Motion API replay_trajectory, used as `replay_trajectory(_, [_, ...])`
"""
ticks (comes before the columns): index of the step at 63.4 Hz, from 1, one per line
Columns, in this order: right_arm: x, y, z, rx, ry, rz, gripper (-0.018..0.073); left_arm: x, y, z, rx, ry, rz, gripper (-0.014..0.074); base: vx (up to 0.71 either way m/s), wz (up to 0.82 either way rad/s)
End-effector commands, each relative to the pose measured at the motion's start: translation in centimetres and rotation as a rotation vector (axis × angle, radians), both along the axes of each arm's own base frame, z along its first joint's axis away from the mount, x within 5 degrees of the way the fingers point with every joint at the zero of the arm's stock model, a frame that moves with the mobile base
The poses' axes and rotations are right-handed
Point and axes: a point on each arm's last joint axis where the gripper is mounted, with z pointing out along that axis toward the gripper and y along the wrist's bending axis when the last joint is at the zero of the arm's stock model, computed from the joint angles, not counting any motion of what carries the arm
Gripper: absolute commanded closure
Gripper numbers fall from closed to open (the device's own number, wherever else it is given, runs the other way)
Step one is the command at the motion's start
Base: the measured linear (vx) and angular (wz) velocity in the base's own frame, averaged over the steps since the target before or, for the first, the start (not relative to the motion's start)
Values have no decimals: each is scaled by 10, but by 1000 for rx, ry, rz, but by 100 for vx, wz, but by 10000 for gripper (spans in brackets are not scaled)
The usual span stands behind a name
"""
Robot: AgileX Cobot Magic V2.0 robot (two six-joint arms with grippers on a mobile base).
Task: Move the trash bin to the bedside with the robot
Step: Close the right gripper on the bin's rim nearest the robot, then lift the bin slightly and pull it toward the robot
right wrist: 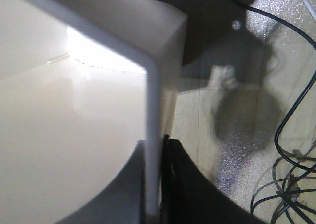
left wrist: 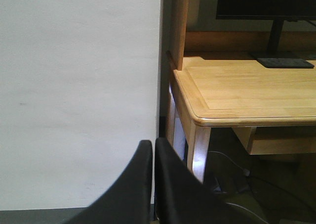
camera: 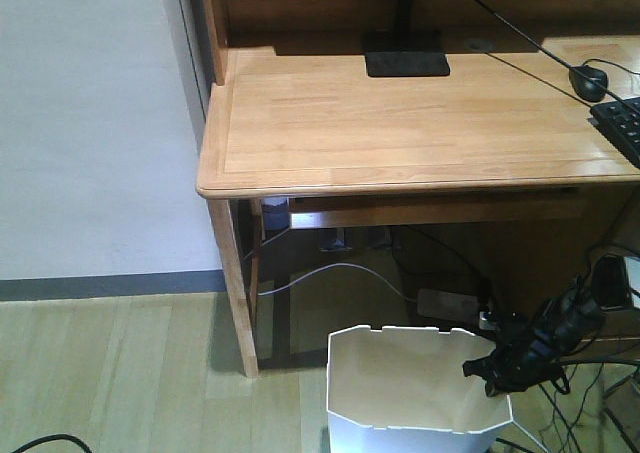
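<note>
The largest things in front of me are the pale wall (camera: 90, 123) on the left and the wooden floor (camera: 120, 373). Next is the light wooden desk (camera: 400, 123), which carries a monitor foot (camera: 405, 65), a mouse (camera: 588, 81) and the corner of a keyboard (camera: 622, 123).

The trash bin (camera: 400, 441) stands upright on the floor, just in front of the desk and near its left leg, with its mouth open to the top. No bed shows in any view, so I judge that the carrying to the bedside is not yet begun.

My right tool (right wrist: 154, 140) is at the right side of the bin's rim. One finger is inside the thin white wall and one is outside, and the two are pressed together on it. I think this is the sensible grip, because the bin has no handle and the rim is the only thin part that fits between the fingers. The wall is thin, so it may bend or slip when I lift.

My left tool (left wrist: 153, 150) hangs free near the desk corner, with its fingers almost touching and nothing between them; it has no part in the grip.

Loose black cables (right wrist: 291, 135) lie on the floor beside the bin and could catch on it.
</note>
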Motion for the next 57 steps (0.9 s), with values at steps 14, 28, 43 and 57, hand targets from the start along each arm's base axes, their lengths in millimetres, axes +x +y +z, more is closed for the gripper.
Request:
replay_trajectory(14, [27, -2, 83, 27, -130, -9, 569, 1, -1, -1, -4, -67, -8, 602, 0, 0])
replay_trajectory(28, [-8, 11, 117, 84, -165, 66, 568, 1, -1, -1, -4, -67, -8, 602, 0, 0])
replay_trajectory(43, [-37, 31, 165, 236, -223, 91, 566, 1, -1, -1, -4, -67, -8, 602, 0, 0])
replay_trajectory(57, [-56, 39, 194, 268, -262, 51, 566, 1, -1, -1, -4, -67, -8, 602, 0, 0])
